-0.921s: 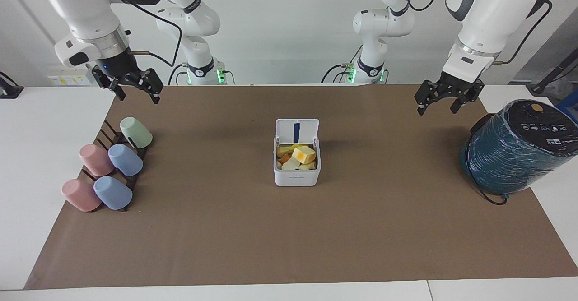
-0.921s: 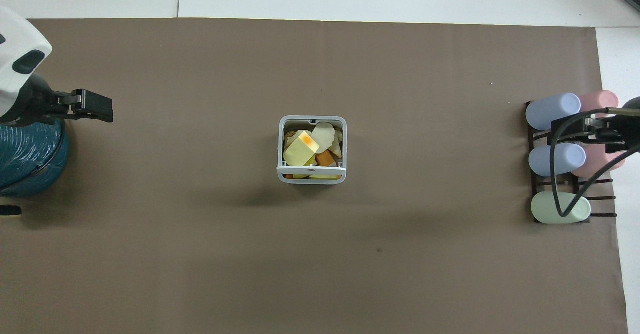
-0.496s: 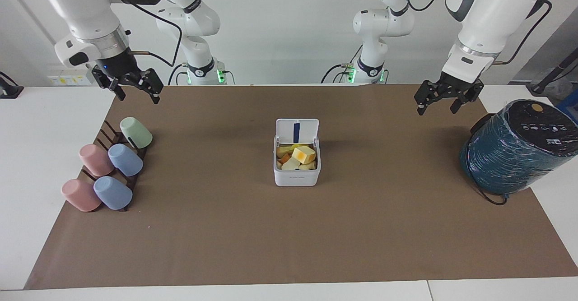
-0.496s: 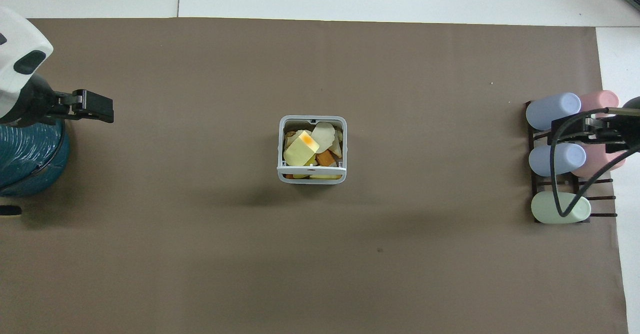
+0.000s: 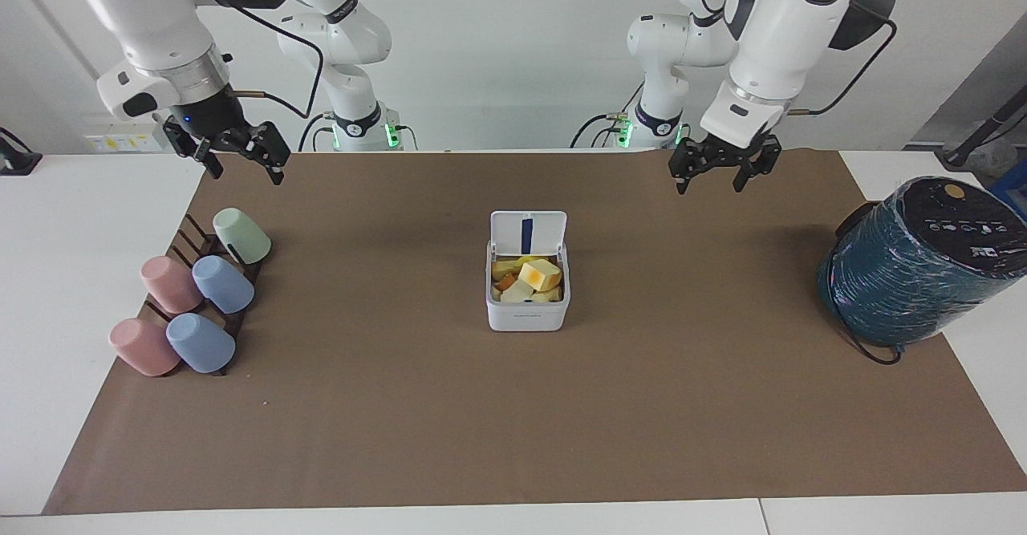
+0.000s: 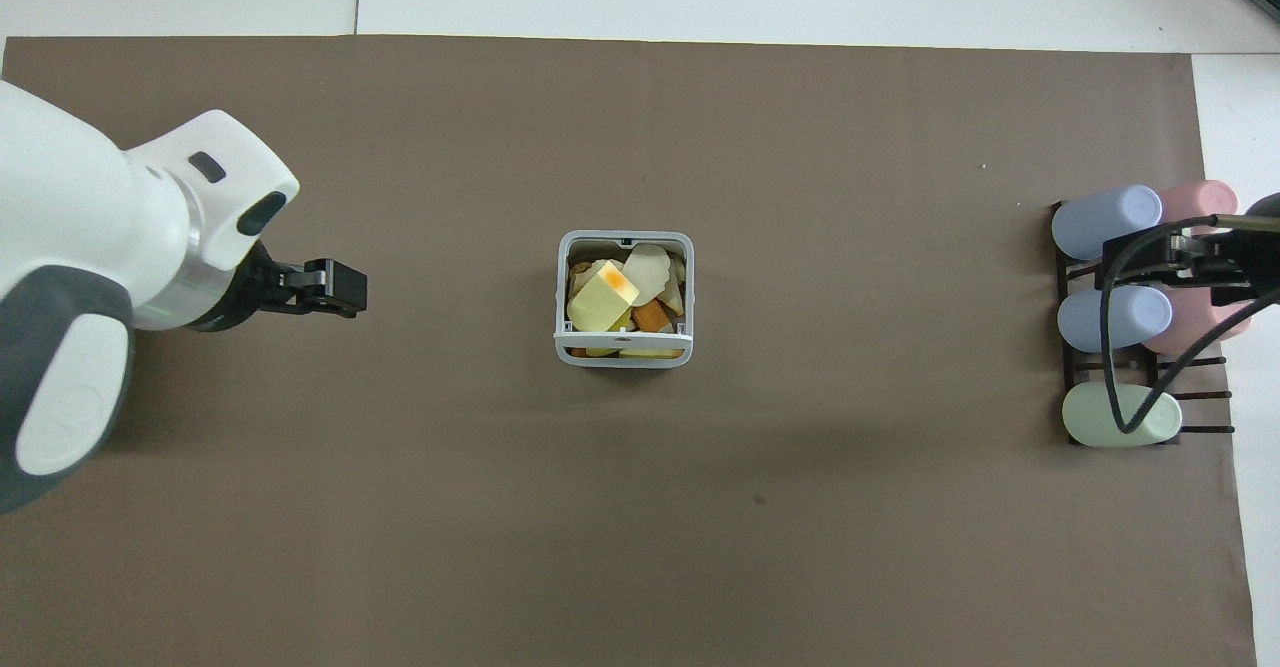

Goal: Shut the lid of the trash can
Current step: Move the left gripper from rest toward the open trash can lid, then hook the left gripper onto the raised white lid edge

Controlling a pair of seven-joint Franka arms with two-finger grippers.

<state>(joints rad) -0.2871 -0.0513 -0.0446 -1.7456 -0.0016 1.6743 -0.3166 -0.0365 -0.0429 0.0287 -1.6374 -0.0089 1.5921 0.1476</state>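
The small white trash can (image 5: 527, 313) stands in the middle of the brown mat, filled with yellow and orange pieces. Its lid (image 5: 528, 234) stands upright and open on the side nearer to the robots, blue strip showing. In the overhead view the trash can's grey rim (image 6: 561, 297) shows and the lid (image 6: 623, 347) is seen edge-on. My left gripper (image 5: 716, 176) is open and empty, up over the mat between the trash can and the left arm's end; it also shows in the overhead view (image 6: 338, 289). My right gripper (image 5: 241, 158) is open and waits above the cup rack.
A large teal-wrapped cylinder (image 5: 915, 266) lies at the left arm's end of the mat. A dark rack with several pastel cups (image 5: 192, 294) sits at the right arm's end, also in the overhead view (image 6: 1115, 317), partly under the right gripper (image 6: 1195, 267).
My left arm has swung away from the teal cylinder toward the middle of the table, closing on the trash can. The right arm, trash can and lid have not moved.
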